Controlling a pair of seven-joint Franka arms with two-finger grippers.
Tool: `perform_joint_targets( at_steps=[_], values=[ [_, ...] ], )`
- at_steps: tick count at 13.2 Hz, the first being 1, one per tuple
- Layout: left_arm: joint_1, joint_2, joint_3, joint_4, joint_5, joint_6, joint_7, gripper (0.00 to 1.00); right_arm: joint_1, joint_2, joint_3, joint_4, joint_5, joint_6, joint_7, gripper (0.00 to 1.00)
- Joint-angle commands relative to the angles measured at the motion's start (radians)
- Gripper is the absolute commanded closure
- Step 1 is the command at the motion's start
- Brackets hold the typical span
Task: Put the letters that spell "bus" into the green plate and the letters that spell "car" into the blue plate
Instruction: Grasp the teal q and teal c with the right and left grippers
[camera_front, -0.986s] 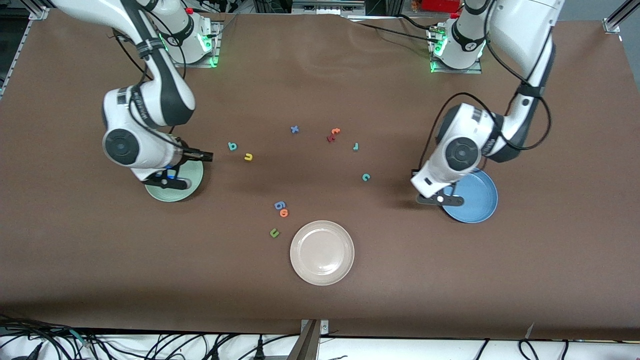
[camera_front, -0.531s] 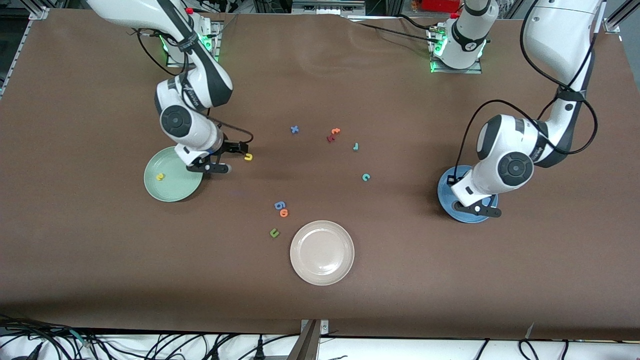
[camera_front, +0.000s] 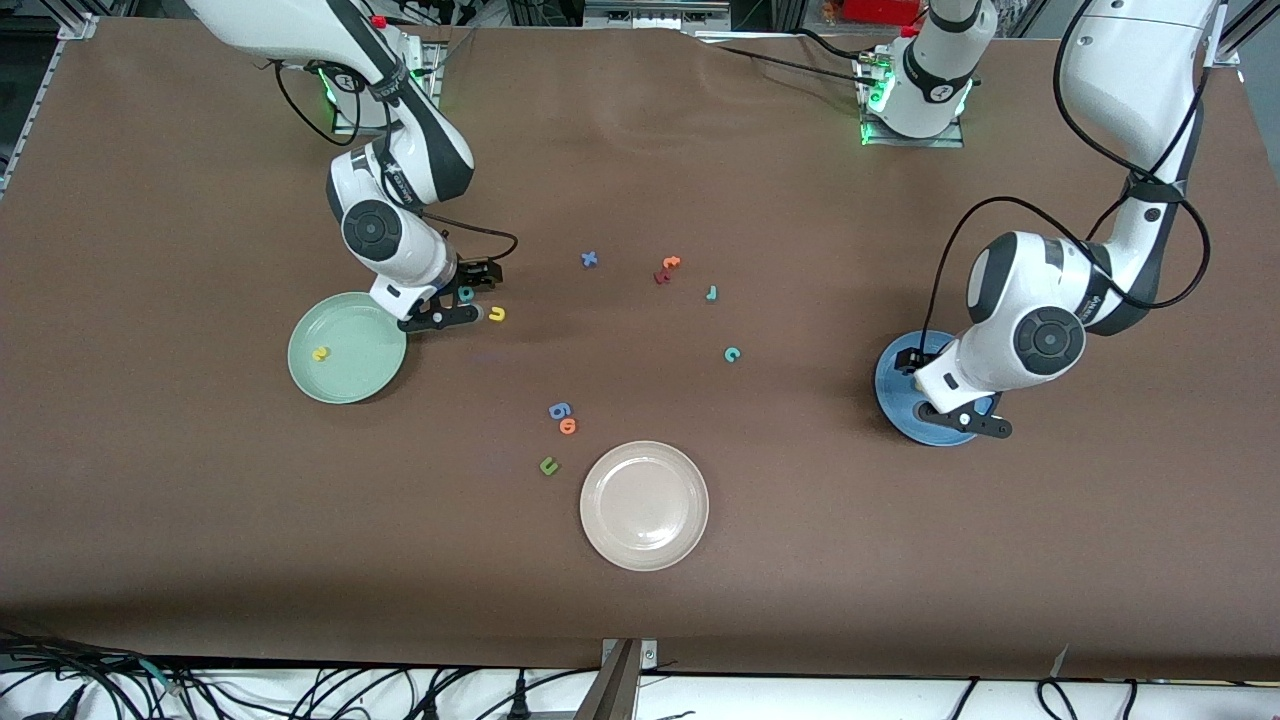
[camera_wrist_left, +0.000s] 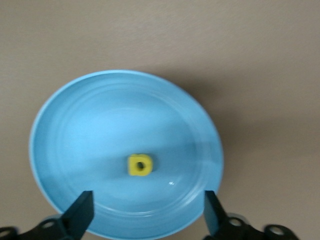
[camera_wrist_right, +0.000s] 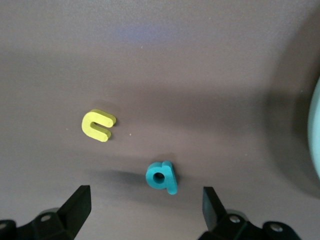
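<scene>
Your right claw (camera_front: 470, 300) hangs low over the brown desk (camera_front: 200, 520), beside the green plate (camera_front: 346, 372) on the side toward the left arm's end. Its fingers (camera_wrist_right: 77, 207) stand spread, nothing between them. Just under it lies the teal "b" (camera_wrist_right: 161, 177), with the yellow "u" (camera_wrist_right: 97, 125) close beside it, a small gap between the two; both sit flat on the desk, outside the plate. The yellow "s" (camera_front: 320, 353) already lies in the green plate, alone. Your left claw (camera_front: 950, 400) is above the blue plate (camera_wrist_left: 80, 125) at the left arm's end, fingers (camera_wrist_left: 80, 215) wide apart and empty. The yellow "a" (camera_wrist_left: 139, 165) rests flat near the middle of that plate. The teal "c" (camera_front: 732, 354) and teal "r" (camera_front: 711, 293) are still on the bare desk between the two plates, the "c" nearer the front camera than the "r", the pair apart from each other. Other letters you will see: an orange "t" (camera_front: 670, 263) touching a red letter (camera_front: 661, 277), a blue "x" (camera_front: 589, 259), and a blue "g" (camera_front: 559, 410), orange "o" (camera_front: 568, 426) and green "u" (camera_front: 548, 465) clustered near the beige plate (camera_front: 644, 540), which holds nothing.
</scene>
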Motion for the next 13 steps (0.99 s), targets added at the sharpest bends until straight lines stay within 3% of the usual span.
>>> perform_joint_targets(
  at_steps=[1,4,7,10,13],
  values=[
    [-0.019,-0.007,-0.085,0.007,0.016,-0.004,-0.188,0.0,-0.005,-0.006,0.002,-0.029,-0.031,0.039,-0.018,0.06],
    [-0.024,0.005,-0.216,0.003,0.01,0.057,-0.417,0.0,-0.005,0.02,0.0,-0.056,-0.037,0.123,-0.018,0.06],
    [-0.099,0.026,-0.242,-0.006,0.013,0.122,-0.581,0.0,-0.006,0.032,-0.004,-0.083,-0.037,0.179,-0.019,0.06],
    [-0.172,0.082,-0.235,0.003,0.027,0.228,-0.793,0.0,-0.006,0.031,-0.008,-0.083,-0.037,0.18,-0.019,0.47],
    [-0.188,0.097,-0.235,0.004,0.027,0.278,-0.894,0.0,-0.006,0.031,-0.014,-0.083,-0.037,0.18,-0.021,0.59]
  ],
)
